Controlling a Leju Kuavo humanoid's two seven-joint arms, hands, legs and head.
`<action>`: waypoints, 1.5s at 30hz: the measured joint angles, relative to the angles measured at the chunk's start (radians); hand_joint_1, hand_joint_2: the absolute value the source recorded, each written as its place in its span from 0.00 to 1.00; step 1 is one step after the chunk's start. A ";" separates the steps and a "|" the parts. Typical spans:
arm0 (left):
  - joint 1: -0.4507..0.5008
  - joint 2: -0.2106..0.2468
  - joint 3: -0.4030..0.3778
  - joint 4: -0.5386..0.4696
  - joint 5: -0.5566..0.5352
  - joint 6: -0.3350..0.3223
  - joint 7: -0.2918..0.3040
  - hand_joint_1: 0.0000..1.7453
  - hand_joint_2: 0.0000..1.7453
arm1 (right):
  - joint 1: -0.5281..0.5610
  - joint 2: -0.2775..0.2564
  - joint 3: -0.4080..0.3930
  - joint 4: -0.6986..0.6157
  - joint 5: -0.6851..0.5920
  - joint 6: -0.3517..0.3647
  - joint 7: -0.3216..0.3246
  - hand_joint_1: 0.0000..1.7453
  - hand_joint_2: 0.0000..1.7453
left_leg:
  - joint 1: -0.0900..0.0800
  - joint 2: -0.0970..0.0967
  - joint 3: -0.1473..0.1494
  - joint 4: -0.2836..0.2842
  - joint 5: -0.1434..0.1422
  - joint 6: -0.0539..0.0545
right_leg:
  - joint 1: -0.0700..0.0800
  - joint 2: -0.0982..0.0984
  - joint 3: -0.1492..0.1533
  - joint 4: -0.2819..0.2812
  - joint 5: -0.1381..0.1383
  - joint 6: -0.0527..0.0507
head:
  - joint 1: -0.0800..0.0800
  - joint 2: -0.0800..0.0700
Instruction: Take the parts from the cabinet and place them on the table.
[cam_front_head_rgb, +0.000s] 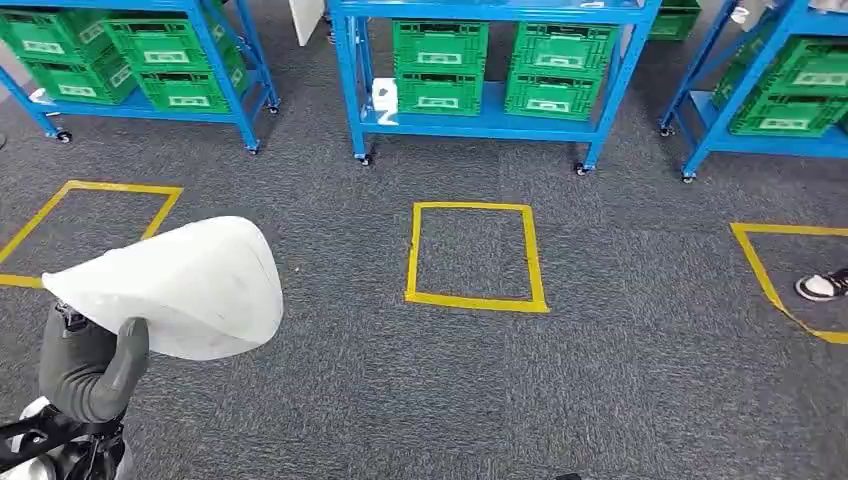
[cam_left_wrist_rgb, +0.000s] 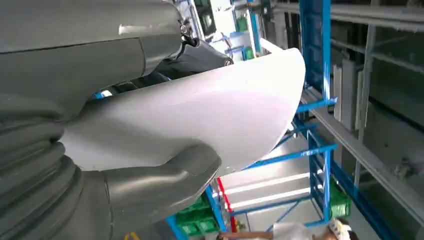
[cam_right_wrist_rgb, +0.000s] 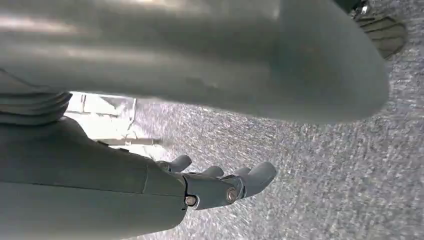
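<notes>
Clearly we are in the carrying step: our left robot hand (cam_front_head_rgb: 88, 365) grips the white curved part (cam_front_head_rgb: 185, 285) by its lower edge, thumb clamped under it, holding it up before our body. Our right robot hand (cam_right_wrist_rgb: 220, 185) hangs unladen over the floor, fingers loosely apart. No tabletop is visible, so next we judge we must turn and find it. Grey carpet (cam_front_head_rgb: 620, 360) with yellow tape squares (cam_front_head_rgb: 475, 300) stretches to blue racks (cam_front_head_rgb: 490, 125) of green crates (cam_front_head_rgb: 440, 60).
</notes>
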 joint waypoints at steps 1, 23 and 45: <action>0.001 0.001 0.000 0.000 -0.001 0.000 -0.004 1.00 1.00 | -0.001 0.000 0.000 0.000 0.000 0.000 -0.003 0.00 0.00 | -0.002 -0.018 -0.008 0.004 0.002 0.008 | 0.000 -0.011 0.001 -0.002 0.003 0.009 | 0.000 0.000; 0.118 0.041 0.025 -0.063 -0.038 0.021 -0.046 1.00 1.00 | 0.006 -0.004 0.029 0.000 0.042 0.003 0.004 0.00 0.00 | 0.006 -0.079 -0.127 0.197 -0.039 -0.021 | -0.006 0.028 0.010 -0.001 -0.010 -0.020 | -0.001 0.000; 0.046 0.085 0.016 -0.005 -0.019 0.024 -0.079 1.00 1.00 | 0.008 0.000 0.031 0.000 0.013 0.009 -0.018 0.00 0.00 | 0.007 -0.245 -0.067 0.005 0.052 -0.009 | -0.013 0.159 0.005 0.010 -0.009 -0.010 | 0.005 0.000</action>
